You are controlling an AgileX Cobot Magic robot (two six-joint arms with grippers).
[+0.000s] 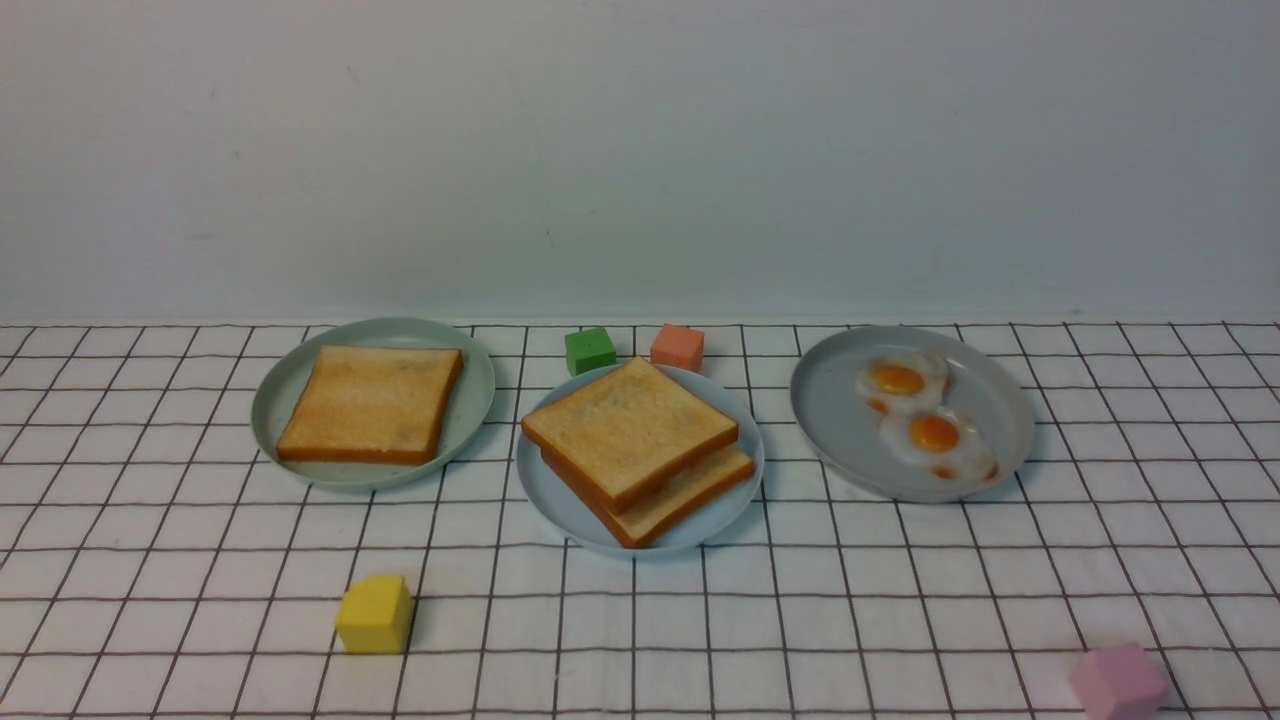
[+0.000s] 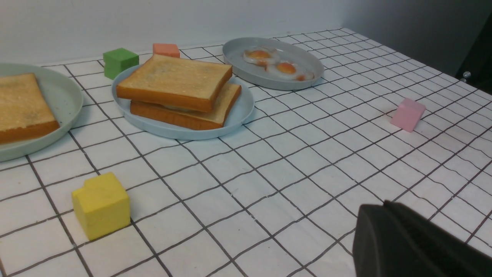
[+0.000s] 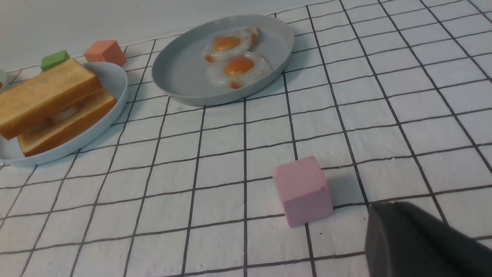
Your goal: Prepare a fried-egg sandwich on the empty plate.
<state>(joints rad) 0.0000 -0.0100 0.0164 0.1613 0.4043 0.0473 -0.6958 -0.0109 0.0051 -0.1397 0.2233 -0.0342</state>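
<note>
The light blue plate [image 1: 560, 500] stands at the middle of the table. On it lie two toasted bread slices, the top slice [image 1: 628, 428] turned askew on the bottom slice [image 1: 690, 490]. In the right wrist view a glossy white bit of fried egg [image 3: 65, 112] shows between the slices. The plate also shows in the left wrist view [image 2: 238, 115]. My left gripper [image 2: 384, 206] is shut and empty, well above the cloth near the front. My right gripper [image 3: 388, 206] is shut and empty beside the pink block [image 3: 303, 190]. Neither gripper shows in the front view.
A pale green plate [image 1: 290, 385] with one toast [image 1: 370, 402] stands at the left. A grey plate [image 1: 830, 420] with two fried eggs [image 1: 920, 410] stands at the right. Green [image 1: 590, 350] and orange [image 1: 677, 346] blocks lie behind, a yellow block [image 1: 375, 614] lies front left.
</note>
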